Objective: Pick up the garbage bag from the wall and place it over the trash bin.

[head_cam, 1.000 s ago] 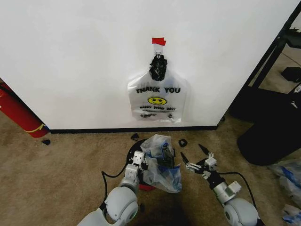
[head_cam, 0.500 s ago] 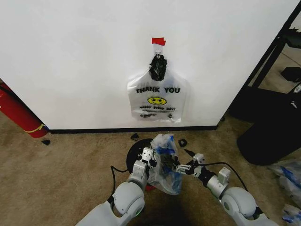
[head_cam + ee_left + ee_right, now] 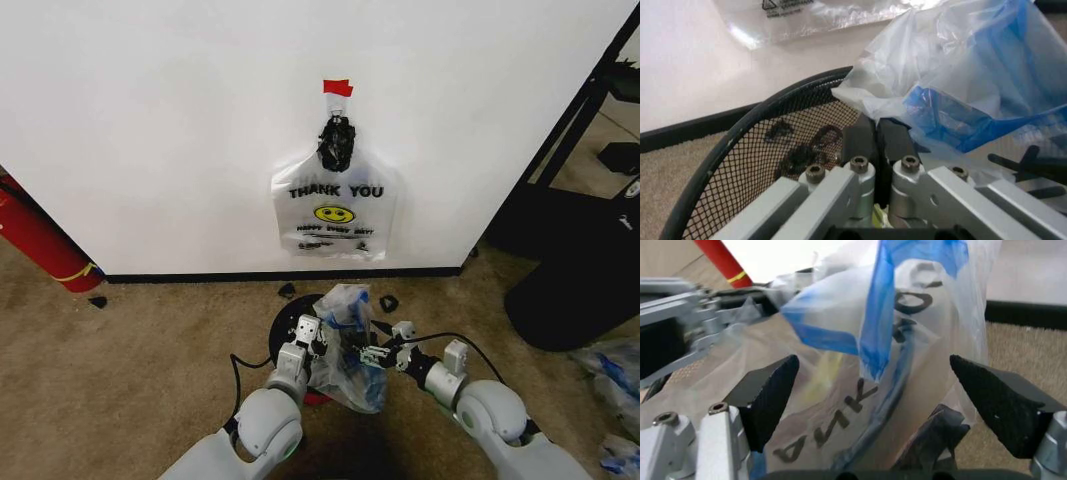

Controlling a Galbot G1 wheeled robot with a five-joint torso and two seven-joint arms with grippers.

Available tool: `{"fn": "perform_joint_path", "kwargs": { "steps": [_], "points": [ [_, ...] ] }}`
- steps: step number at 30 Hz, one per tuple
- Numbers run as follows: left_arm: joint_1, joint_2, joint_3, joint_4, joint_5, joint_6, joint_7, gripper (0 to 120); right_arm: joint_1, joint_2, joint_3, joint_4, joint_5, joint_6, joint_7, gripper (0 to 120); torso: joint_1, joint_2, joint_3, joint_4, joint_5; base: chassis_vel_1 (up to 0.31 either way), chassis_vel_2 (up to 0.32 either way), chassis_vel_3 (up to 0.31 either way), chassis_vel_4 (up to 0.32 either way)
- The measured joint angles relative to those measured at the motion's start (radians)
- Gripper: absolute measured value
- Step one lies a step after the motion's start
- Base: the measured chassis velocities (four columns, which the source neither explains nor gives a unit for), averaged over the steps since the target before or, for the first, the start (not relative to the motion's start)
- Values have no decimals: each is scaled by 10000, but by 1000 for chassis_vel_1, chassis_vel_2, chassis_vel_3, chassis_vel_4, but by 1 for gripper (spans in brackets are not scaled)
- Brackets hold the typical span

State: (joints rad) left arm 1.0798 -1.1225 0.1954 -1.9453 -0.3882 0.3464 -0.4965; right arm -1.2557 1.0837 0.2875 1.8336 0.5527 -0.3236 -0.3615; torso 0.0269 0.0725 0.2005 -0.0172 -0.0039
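Above the black mesh trash bin (image 3: 740,165) by the wall (image 3: 150,130), the left gripper (image 3: 877,137) pinches the crumpled garbage bag (image 3: 345,345) while the right gripper (image 3: 890,390) straddles it, fingers spread wide.

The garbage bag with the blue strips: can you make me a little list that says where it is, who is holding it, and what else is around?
bag: the garbage bag hangs crumpled above the trash bin
bin: the trash bin, black mesh, stands on the carpet by the wall
left gripper: jaws shut on the garbage bag's edge, over the bin rim
right gripper: jaws open on either side of the bag
other bag: a second printed bag hangs on the wall
nearby: red cylinder leaning at the wall
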Motion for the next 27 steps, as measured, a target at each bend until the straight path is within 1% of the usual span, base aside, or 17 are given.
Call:
{"fn": "perform_joint_path", "kwargs": {
  "steps": [5, 6, 10, 11, 12, 17, 19, 20, 25, 27],
  "points": [
    [107, 51, -19, -96, 17, -2, 0, 0, 319, 194, -176, -238, 371, -502, 458, 85, 0, 0, 0, 0, -1, 0, 0, 0, 0],
    [123, 64, -19, -107, 21, -3, 1, 0, 391, 236, -213, -306, 446, -593, 523, 82, 0, 0, 0, 0, 0, 0, 0, 0, 0],
    [177, 79, -23, -150, 41, -21, 0, 0, 667, 471, -317, -589, 722, -1012, 776, 64, 0, 0, 0, 0, 0, 0, 0, 0, 0],
    [192, 84, -23, -167, 47, -22, -1, 0, 714, 522, -340, -644, 765, -1151, 857, 61, 0, 0, 0, 0, 0, 0, 0, 0, 0],
    [192, 84, -23, -167, 47, -22, -1, 0, 714, 522, -340, -644, 765, -1151, 857, 61, 0, 0, 0, 0, 0, 0, 0, 0, 0],
    [233, 99, -30, -190, 63, -32, -7, 0, 912, 731, -472, -813, 848, -1639, 1353, 41, -1, 0, -1, -1, 0, 0, 0, 0, 0],
    [238, 111, -41, -189, 66, -41, -9, 0, 923, 764, -507, -731, 904, -1907, 1709, 30, -2, 0, -3, -4, -2, 0, 0, 0, 0],
    [238, 111, -41, -189, 66, -41, -9, 0, 923, 764, -507, -731, 904, -1907, 1709, 30, -2, 0, -3, -4, -2, 0, 0, 0, 0],
    [312, 157, -63, -224, 71, -106, -5, 0, 783, 698, -529, -320, 1040, -2540, 2710, 11, -2, 1, -3, -2, -3, 0, 0, 0, 0],
    [448, 201, -6, -355, 131, -201, 46, 0, 597, 647, -517, -10, 1287, -2732, 3388, 3, -2, 0, -2, 0, -1, 0, 0, 0, 0]
  ]
}}
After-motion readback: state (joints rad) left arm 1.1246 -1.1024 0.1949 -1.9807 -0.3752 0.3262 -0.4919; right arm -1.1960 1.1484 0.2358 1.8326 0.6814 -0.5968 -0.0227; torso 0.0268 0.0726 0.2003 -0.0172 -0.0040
